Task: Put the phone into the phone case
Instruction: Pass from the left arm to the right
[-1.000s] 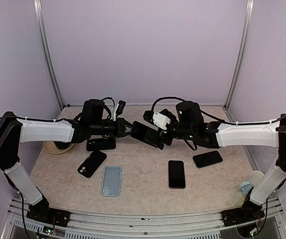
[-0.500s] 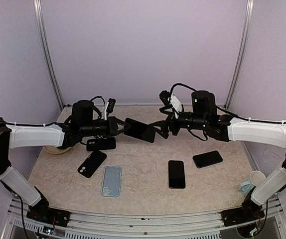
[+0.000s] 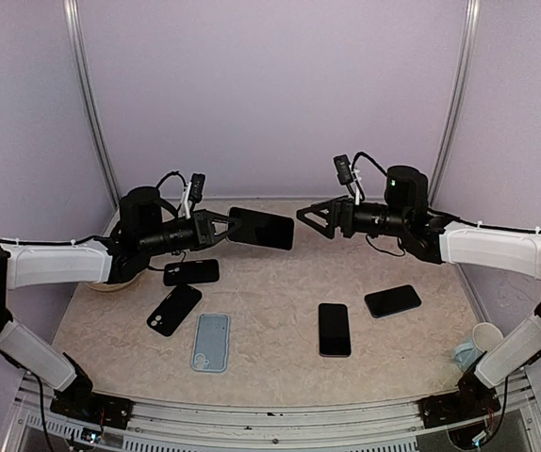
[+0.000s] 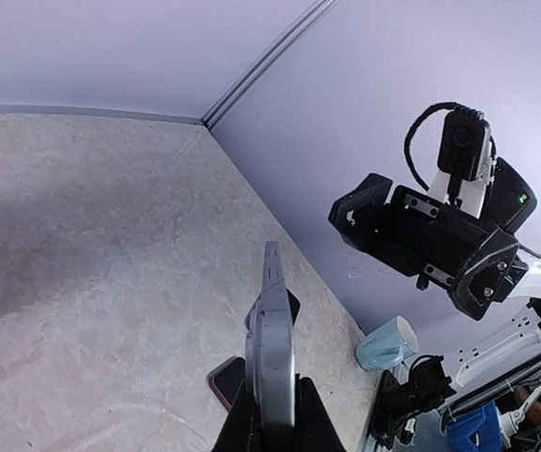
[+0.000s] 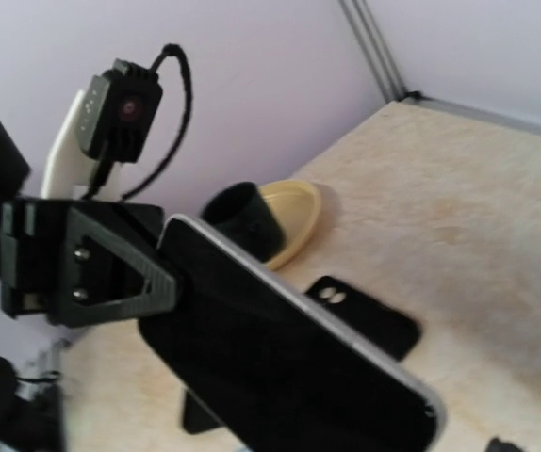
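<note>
Since the view starts at the arm bases, the nearest thing on the table (image 3: 270, 377) is the pale blue phone case (image 3: 211, 342), lying flat with nothing in it. Just right of that case lies a black handset (image 3: 335, 329), face up. Just left of the case and a little beyond it, a dark slab with a camera cutout (image 3: 173, 309) lies at a slant; whether it is a phone or a case I cannot tell. Further right of the case and beyond the handset rests a second black handset (image 3: 392, 300). Directly beyond the case lies another dark slab (image 3: 191, 272), its two camera holes showing the table through.

Above and beyond the case, off the table, is the phone (image 3: 263, 229). The left gripper (image 3: 225, 226) is clamped tight on its left end, so it sticks out level towards the middle. From the left wrist it shows edge-on between the fingers (image 4: 294, 424). The right gripper (image 3: 306, 218) stands beyond the case and to its right, with its jaws spread wide and pointing at the phone's free end, near it but not touching, and nothing between them.

Far left of the case, a yellow dish (image 3: 110, 281) sits beneath the left arm.
</note>
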### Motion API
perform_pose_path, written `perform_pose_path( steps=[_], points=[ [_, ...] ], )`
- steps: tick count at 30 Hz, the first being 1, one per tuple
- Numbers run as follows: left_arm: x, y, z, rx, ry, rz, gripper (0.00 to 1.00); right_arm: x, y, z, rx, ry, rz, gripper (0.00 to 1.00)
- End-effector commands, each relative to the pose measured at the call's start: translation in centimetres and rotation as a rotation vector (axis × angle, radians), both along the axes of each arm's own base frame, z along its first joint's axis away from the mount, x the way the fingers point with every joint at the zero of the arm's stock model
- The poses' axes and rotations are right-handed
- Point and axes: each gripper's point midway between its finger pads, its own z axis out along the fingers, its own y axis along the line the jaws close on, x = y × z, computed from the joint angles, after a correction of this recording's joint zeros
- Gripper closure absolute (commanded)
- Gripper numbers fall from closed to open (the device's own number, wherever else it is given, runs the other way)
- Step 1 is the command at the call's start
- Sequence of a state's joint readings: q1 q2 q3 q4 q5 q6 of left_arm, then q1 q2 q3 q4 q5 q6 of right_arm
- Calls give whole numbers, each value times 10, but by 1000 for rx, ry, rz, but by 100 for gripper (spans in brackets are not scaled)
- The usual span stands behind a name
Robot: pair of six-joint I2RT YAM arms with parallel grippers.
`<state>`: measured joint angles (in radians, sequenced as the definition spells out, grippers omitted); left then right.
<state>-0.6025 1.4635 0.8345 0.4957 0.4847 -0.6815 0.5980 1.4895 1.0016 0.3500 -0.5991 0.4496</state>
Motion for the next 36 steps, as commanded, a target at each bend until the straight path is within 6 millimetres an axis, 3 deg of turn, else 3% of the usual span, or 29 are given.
perform_pose_path(
  steps=[1, 9, 22, 36],
  points=[
    [-10, -1, 52, -129, -137, -44, 100, -4, 1, 15, 92, 110, 28, 3],
    [-19, -8, 72, -194, -185, -103, 100, 0, 2, 5, 144, 234, 4, 6],
    [-25, -21, 85, -243, -213, -162, 100, -9, 14, 2, 209, 330, 118, 12],
    [-11, -33, 71, -298, -127, -185, 100, -30, 22, 5, 276, 348, 266, 25]
  ],
)
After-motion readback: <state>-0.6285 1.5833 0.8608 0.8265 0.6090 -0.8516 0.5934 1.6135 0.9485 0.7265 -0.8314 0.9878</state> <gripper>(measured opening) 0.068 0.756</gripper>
